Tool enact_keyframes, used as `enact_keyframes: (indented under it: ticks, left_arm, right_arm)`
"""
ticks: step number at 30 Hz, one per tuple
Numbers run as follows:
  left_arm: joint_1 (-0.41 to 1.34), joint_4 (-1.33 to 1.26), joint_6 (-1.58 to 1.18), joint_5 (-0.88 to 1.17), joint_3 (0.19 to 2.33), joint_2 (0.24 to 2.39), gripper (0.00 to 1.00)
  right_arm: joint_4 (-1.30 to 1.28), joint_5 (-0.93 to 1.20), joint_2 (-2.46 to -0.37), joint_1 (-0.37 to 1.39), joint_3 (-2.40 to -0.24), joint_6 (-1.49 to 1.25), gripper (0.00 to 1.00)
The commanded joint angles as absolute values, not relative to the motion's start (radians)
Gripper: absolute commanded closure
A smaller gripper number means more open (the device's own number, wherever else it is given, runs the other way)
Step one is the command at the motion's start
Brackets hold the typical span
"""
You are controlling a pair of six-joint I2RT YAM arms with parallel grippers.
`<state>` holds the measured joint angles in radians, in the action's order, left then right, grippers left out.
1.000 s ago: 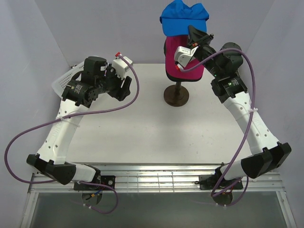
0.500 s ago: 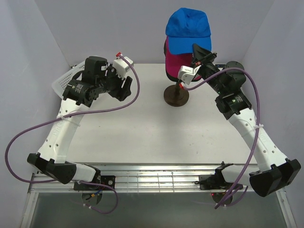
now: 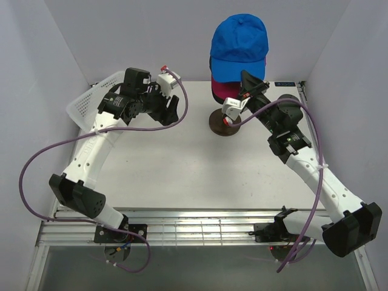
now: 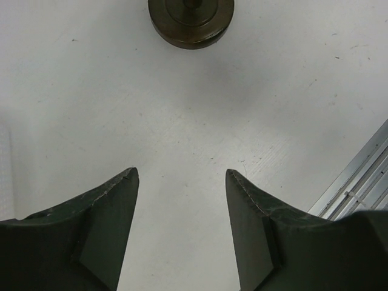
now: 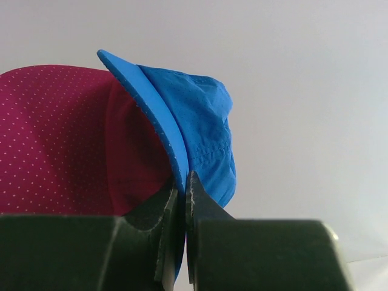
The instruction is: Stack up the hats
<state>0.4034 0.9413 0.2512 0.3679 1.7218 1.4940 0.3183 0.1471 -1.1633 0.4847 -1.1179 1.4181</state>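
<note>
The bright blue cap (image 3: pixel 239 42) sits on top of the magenta cap (image 3: pixel 219 88), over the dark round stand (image 3: pixel 224 123). My right gripper (image 3: pixel 247 80) is shut on the blue cap's brim. In the right wrist view the brim (image 5: pixel 154 112) is pinched between my fingers (image 5: pixel 183 182), with the magenta cap (image 5: pixel 60 139) behind at the left. My left gripper (image 3: pixel 171 109) is open and empty above the table, left of the stand. Its wrist view (image 4: pixel 180 173) shows the stand's base (image 4: pixel 191 21) ahead. The black cap's edge shows beneath the magenta cap; the green cap is not visible.
A white mesh basket (image 3: pixel 91 100) lies at the back left behind the left arm. Grey walls close in the back and both sides. A metal rail (image 3: pixel 200 224) runs along the near edge, also in the left wrist view (image 4: pixel 364 182).
My right gripper has brought the blue cap down and settled it over the magenta cap. My left arm has swung right and farther back, toward the stand.
</note>
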Motion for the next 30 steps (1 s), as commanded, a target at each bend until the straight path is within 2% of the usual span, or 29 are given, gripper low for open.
enact_keyframes:
  ticks: [1, 8, 24, 25, 29, 30]
  left_arm:
    - [0.410, 0.888, 0.233, 0.452, 1.798, 1.532, 0.30]
    - [0.416, 0.890, 0.227, 0.468, 1.881, 1.606, 0.31]
    - [0.417, 0.871, 0.253, 0.440, 1.829, 1.569, 0.31]
    - [0.416, 0.870, 0.250, 0.442, 1.827, 1.569, 0.31]
    - [0.416, 0.868, 0.250, 0.440, 1.816, 1.568, 0.31]
    - [0.416, 0.867, 0.253, 0.440, 1.813, 1.566, 0.31]
  right_arm:
    - [0.315, 0.127, -1.140, 0.488, -1.088, 1.370, 0.92]
    - [0.276, 0.136, -1.115, 0.488, -1.035, 1.306, 0.92]
    - [0.184, 0.143, -1.111, 0.488, -0.989, 1.243, 0.91]
    - [0.183, 0.140, -1.111, 0.488, -0.994, 1.235, 0.87]
    - [0.218, 0.130, -1.092, 0.488, -1.000, 1.206, 0.49]
    - [0.225, 0.130, -1.085, 0.488, -0.997, 1.203, 0.36]
